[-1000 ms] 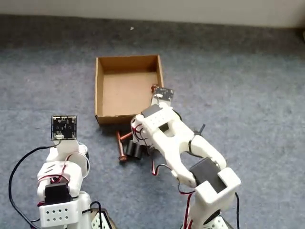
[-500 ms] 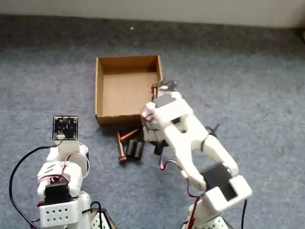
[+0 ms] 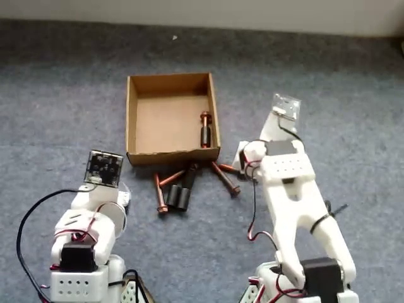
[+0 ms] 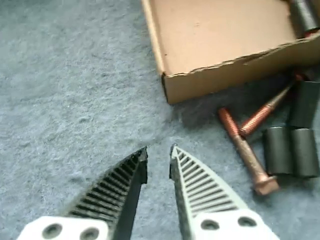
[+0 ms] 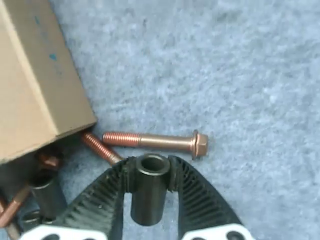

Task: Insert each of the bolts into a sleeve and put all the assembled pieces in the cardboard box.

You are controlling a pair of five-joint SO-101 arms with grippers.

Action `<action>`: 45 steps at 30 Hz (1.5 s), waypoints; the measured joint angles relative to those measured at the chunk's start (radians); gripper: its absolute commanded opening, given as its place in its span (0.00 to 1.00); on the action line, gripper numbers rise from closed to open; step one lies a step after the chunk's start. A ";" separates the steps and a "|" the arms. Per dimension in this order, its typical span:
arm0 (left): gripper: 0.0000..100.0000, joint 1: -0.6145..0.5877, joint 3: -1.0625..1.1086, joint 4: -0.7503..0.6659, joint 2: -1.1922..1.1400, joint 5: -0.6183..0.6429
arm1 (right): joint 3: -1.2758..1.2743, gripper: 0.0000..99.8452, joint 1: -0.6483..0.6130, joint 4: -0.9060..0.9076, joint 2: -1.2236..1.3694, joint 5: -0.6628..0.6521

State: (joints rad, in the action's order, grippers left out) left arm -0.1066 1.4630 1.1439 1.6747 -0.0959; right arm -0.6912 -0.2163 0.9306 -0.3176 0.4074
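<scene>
1. The right claw [image 5: 150,168] is clamped on a black sleeve [image 5: 148,192], bore facing forward. A copper bolt [image 5: 155,141] lies crosswise just beyond its tips, near a corner of the cardboard box [image 5: 35,90].
2. The left claw [image 4: 158,150] hangs slightly parted, empty. Loose bolts [image 4: 245,152] and spare sleeves [image 4: 292,152] lie to the right of it.
3. One assembled piece [image 3: 204,129] lies in the box.
4. Likely step: mating sleeve with bolt. Next, a bolt's shank must be aligned with that bore.
</scene>
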 measured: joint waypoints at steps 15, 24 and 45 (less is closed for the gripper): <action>0.11 0.341 -0.595 0.035 -0.893 -0.189 | -0.103 0.00 0.064 -0.176 -0.055 0.000; 0.12 0.402 -0.901 0.035 -1.464 -0.244 | -0.103 0.00 0.075 -0.178 -0.055 0.000; 0.19 0.448 -1.235 0.037 -1.964 -0.241 | -0.103 0.00 0.075 -0.178 -0.055 0.000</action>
State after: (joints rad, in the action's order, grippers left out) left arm 0.3414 0.2279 1.1807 -0.2892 -0.3368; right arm -0.7940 -0.1412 0.7526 -0.3728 0.4074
